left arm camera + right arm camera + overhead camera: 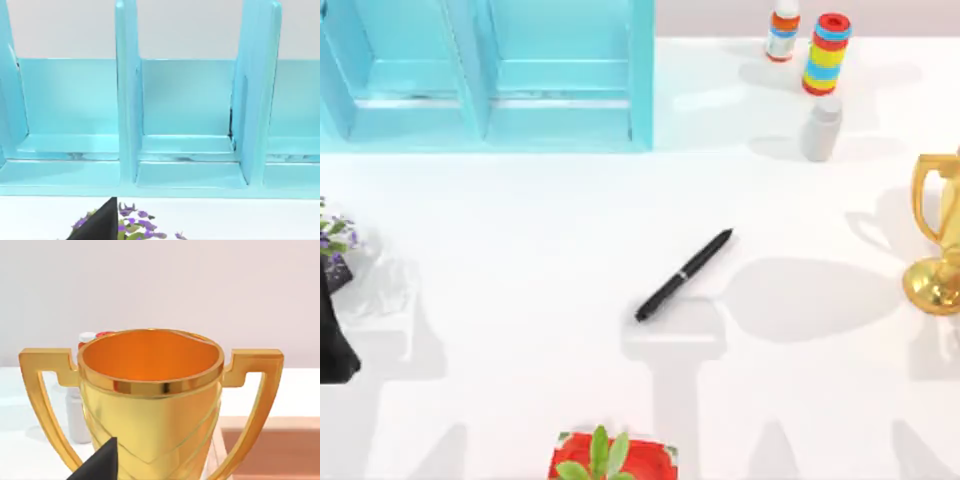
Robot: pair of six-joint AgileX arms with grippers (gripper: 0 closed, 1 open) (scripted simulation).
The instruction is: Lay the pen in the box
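The pen (684, 275), slim and glossy black, lies flat and slanted on the white table near its middle, with nothing touching it. A pale wooden box (272, 445) shows in the right wrist view, close behind a gold trophy (150, 400). My left arm is parked at the table's left edge, where a black part of it (335, 335) reaches into the top view; a dark corner of my left gripper (100, 225) shows in the left wrist view. In the right wrist view a dark corner of my right gripper (100, 462) sits in front of the trophy. Both grippers are far from the pen.
A light blue shelf with upright dividers (485, 75) fills the back left. At the back right stand a striped ring stack (827, 54), a small white bottle (782, 32) and a grey bottle (821, 128). The trophy (938, 235) is at the right edge, purple flowers (334, 240) at the left, a red-potted plant (612, 457) at the front.
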